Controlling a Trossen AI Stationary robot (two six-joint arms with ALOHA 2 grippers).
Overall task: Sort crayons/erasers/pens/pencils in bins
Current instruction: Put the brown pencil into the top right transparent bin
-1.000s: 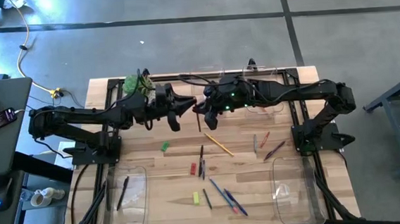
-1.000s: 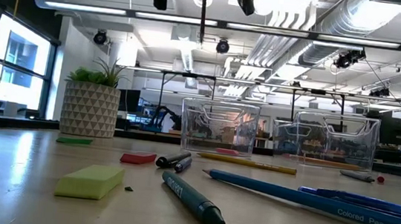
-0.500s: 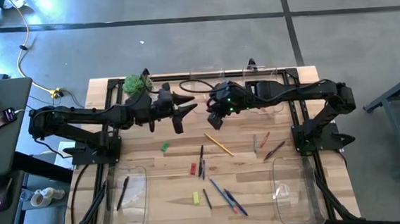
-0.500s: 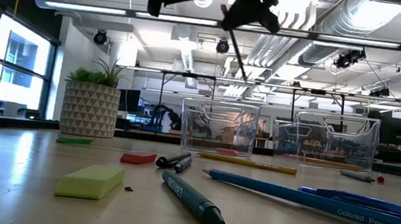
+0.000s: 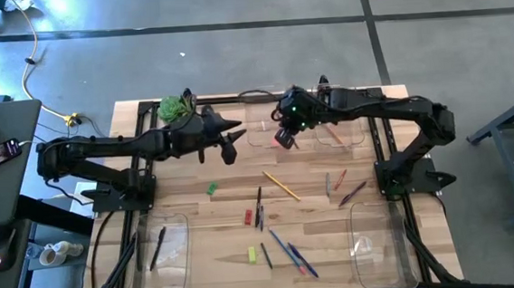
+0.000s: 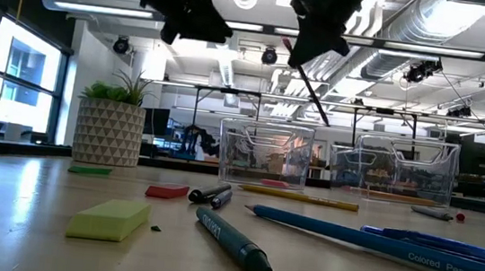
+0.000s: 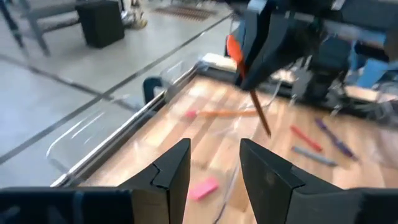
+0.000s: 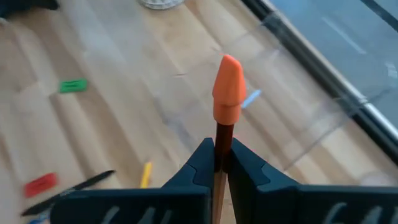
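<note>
Your right gripper (image 5: 282, 137) hangs above the far middle of the table (image 5: 228, 246), its two fingers (image 8: 205, 163) pressed tight on a dark-shafted pencil with an orange-red cap (image 8: 227, 87). In the low view the pencil slants down out of the gripper toward the two clear bins at the far edge (image 6: 265, 154), without touching them. One of those far bins holds a pink eraser (image 7: 203, 187), and an orange-tan pencil (image 7: 225, 113) lies in the bin next to it.

Your left gripper (image 5: 230, 137) hovers just beside the right one, over the same far strip of table, fingers (image 7: 174, 168) spread apart with nothing between them.

On the open wood lie the unsorted things: a yellow pencil (image 5: 281, 186) near the middle, a green eraser (image 5: 212, 189) to its left, a red eraser (image 5: 248, 217) and a yellow-green eraser (image 5: 252, 253) nearer the front, and dark and blue pens (image 5: 292, 252) scattered between them. A bin at the near left corner (image 5: 179, 224) holds one dark pen (image 5: 158, 246); the bin at the near right corner (image 5: 375, 208) shows nothing inside. A potted plant (image 5: 175, 107) stands at the far left of the table.
</note>
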